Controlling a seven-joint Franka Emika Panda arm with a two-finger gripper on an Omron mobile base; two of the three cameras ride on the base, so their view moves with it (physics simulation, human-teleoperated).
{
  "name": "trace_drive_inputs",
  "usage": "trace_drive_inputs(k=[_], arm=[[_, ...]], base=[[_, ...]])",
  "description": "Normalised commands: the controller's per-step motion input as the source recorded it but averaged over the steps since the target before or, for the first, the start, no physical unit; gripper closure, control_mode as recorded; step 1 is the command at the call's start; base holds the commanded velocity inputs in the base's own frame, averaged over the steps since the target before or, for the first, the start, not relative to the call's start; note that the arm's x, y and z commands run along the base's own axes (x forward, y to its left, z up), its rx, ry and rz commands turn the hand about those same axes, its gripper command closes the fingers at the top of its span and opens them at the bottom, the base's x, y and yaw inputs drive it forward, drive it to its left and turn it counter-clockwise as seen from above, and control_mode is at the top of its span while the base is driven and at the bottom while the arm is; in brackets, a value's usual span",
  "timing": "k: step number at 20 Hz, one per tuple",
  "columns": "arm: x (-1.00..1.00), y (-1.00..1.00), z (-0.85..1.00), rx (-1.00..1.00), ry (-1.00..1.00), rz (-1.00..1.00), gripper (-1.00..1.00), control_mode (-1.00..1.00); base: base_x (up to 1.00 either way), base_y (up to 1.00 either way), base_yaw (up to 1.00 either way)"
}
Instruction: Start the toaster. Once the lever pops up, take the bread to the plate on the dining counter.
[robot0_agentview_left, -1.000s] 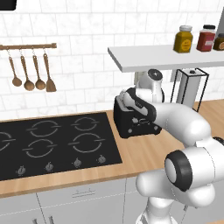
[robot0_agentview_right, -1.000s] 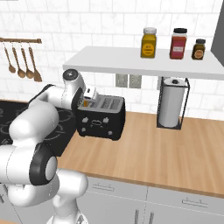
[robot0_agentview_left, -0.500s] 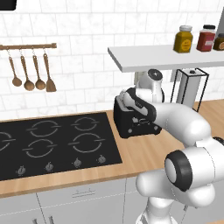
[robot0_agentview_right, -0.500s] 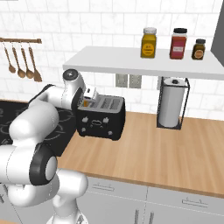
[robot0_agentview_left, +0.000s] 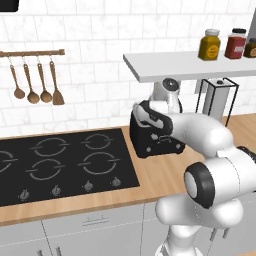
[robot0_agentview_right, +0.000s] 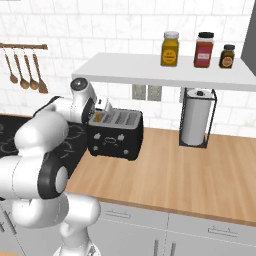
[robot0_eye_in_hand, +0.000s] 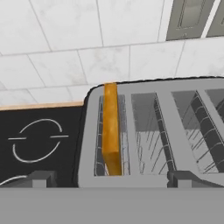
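Gripper (robot0_eye_in_hand: 109, 178) first: your two fingertips stand wide apart and hold nothing, poised right over the toaster (robot0_agentview_right: 116, 135), which sits on the wall counter (robot0_agentview_right: 200, 165) just beside the stove (robot0_agentview_left: 60, 162).

On your left in the hand view, the stove top lies right next to the toaster's side, so if you drift that way you come down on the casing or the burner plate instead of the slot. Moving right, the bread (robot0_eye_in_hand: 111, 127) stands on edge in the leftmost slot, its crust poking up above the rim. That looks like the tricky part: one fingertip lines up outside the toaster wall and the other over the bar between slots, so a straight drop could jam a tip on metal, or squeeze the slice askew and crumble it.

Further right, the other slots sit empty; if you slide over there, you close on air. I cannot make out the lever from here, so I cannot tell whether toasting has run. Grab early and you skip the start step.
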Motion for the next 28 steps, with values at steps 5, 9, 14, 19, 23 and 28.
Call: trace_drive_inputs(k=[5,9,14,19,23,28], arm=[[0.28,0.00,0.00,0.00,0.00,0.00,-1.00,-1.00],[0.30,0.00,-0.04,0.00,0.00,0.00,-1.00,-1.00],[0.14,0.00,-0.23,0.00,0.00,0.00,-1.00,-1.00],[0.02,0.00,-0.26,0.00,0.00,0.00,-1.00,-1.00],[0.00,0.00,-0.04,0.00,0.00,0.00,-1.00,-1.00],[0.00,0.00,0.00,0.00,0.00,0.00,-1.00,-1.00]], base=[[0.00,0.00,0.00],[0.00,0.00,0.00],[0.00,0.00,0.00],[0.00,0.00,0.00],[0.00,0.00,0.00],[0.00,0.00,0.00]])
